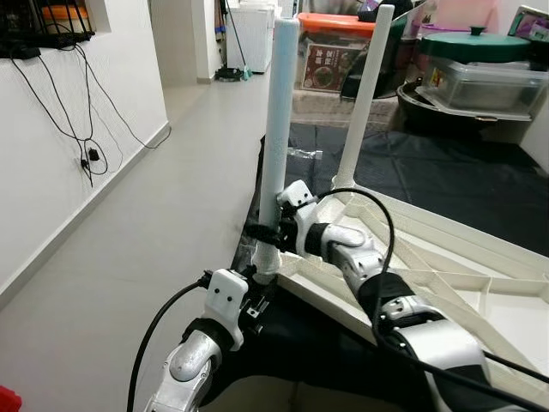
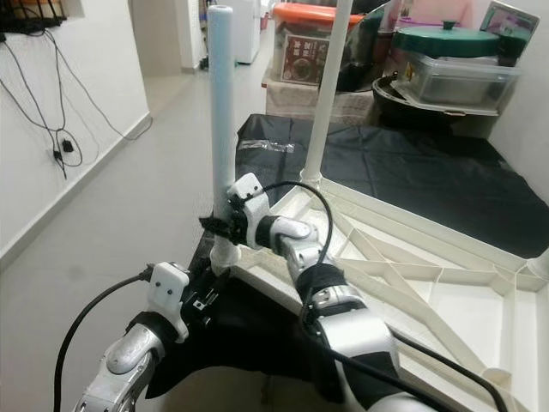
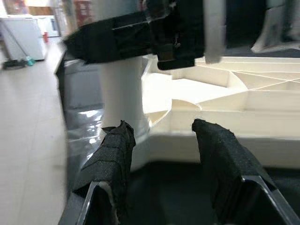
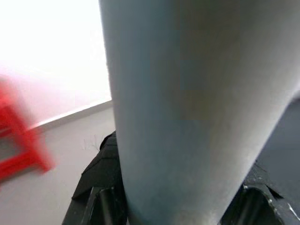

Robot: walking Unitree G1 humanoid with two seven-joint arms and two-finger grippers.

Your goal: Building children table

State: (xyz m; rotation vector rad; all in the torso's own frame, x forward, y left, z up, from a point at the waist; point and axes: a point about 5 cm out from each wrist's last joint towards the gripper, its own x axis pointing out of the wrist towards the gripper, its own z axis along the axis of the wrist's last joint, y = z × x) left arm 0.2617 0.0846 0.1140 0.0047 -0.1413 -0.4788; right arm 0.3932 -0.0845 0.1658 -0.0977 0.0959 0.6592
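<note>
Two pale cylindrical plastic legs standing upright from corner sockets of the upturned cream ribbed plastic tabletop (image 1: 446, 275), lying on a black sheet (image 1: 446, 180). Clamping the nearer leg (image 1: 279, 120) low on its shaft: right gripper (image 1: 262, 230), fingers pinching it. Hovering just below the socket: left gripper (image 3: 161, 154), fingers spread.

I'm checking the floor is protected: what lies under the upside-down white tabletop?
A black sheet is spread under the tabletop, showing beyond its far edge and at the near corner. Whether it continues beneath the middle is covered by the tabletop.
</note>
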